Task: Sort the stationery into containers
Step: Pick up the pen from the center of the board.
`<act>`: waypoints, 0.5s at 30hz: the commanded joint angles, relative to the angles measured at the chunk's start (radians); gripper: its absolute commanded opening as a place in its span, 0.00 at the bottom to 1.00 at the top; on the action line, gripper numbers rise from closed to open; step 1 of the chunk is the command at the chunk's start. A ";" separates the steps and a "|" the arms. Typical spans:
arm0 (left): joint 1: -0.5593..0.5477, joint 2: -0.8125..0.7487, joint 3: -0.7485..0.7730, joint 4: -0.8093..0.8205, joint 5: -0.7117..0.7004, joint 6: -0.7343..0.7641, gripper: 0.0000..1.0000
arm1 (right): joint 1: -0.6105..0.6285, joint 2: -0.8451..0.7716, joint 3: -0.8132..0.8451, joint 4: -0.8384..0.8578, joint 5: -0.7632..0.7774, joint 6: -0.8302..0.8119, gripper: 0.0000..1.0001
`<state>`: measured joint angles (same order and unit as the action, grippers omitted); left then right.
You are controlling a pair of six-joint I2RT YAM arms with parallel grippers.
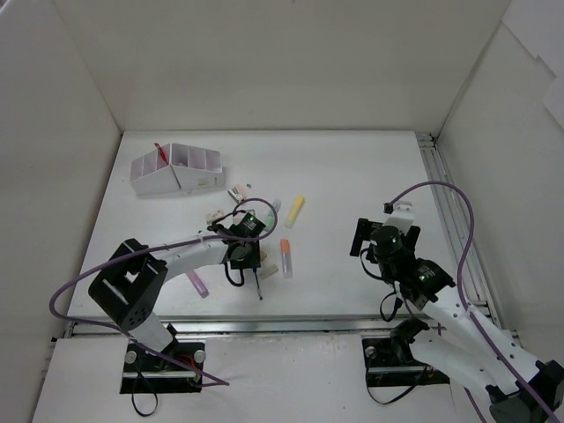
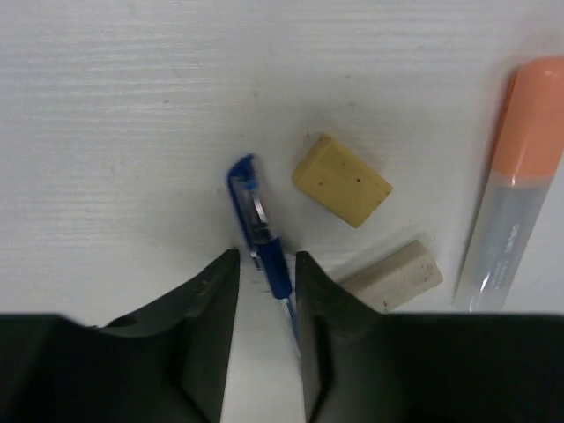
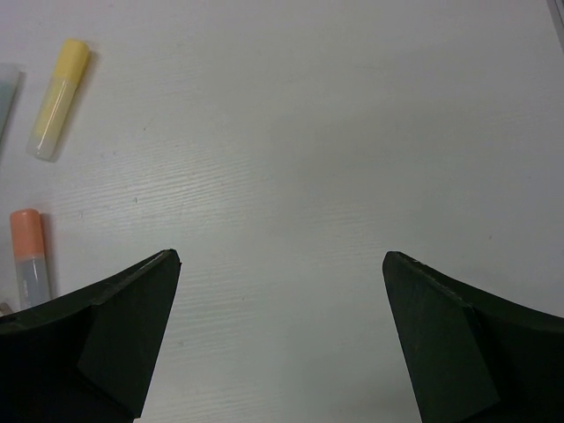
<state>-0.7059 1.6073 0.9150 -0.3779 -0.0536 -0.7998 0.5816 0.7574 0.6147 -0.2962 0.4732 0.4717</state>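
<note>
My left gripper (image 1: 245,256) is low over the table, and its narrowly open jaws (image 2: 266,257) straddle a thin blue pen (image 2: 264,238). The pen lies on the table against the right finger, with a gap at the left finger. A yellow eraser (image 2: 341,180), a pale eraser (image 2: 392,276) and an orange marker (image 2: 511,185) lie just right of it. My right gripper (image 1: 374,231) hovers wide open and empty (image 3: 282,260) over bare table. The white organizer box (image 1: 174,169) stands at the far left with a red pen (image 1: 160,153) in it.
A yellow marker (image 1: 294,211) and the orange marker (image 1: 286,256) lie between the arms, both also in the right wrist view, yellow (image 3: 60,97) and orange (image 3: 29,256). A pink marker (image 1: 197,283) lies left of my left gripper. A pink-white sharpener (image 1: 238,191) lies near the box.
</note>
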 commanded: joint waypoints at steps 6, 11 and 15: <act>0.000 0.037 0.091 -0.050 -0.109 -0.030 0.01 | -0.008 0.003 0.005 0.031 0.054 0.015 0.98; 0.039 -0.074 0.143 -0.081 -0.176 0.045 0.00 | -0.006 -0.009 0.010 0.031 0.050 -0.002 0.98; 0.120 -0.226 0.143 -0.035 -0.262 0.161 0.00 | -0.005 -0.032 0.014 0.035 0.025 -0.041 0.98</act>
<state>-0.6449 1.5383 0.9966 -0.4381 -0.2020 -0.7380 0.5812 0.7460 0.6147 -0.2962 0.4816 0.4599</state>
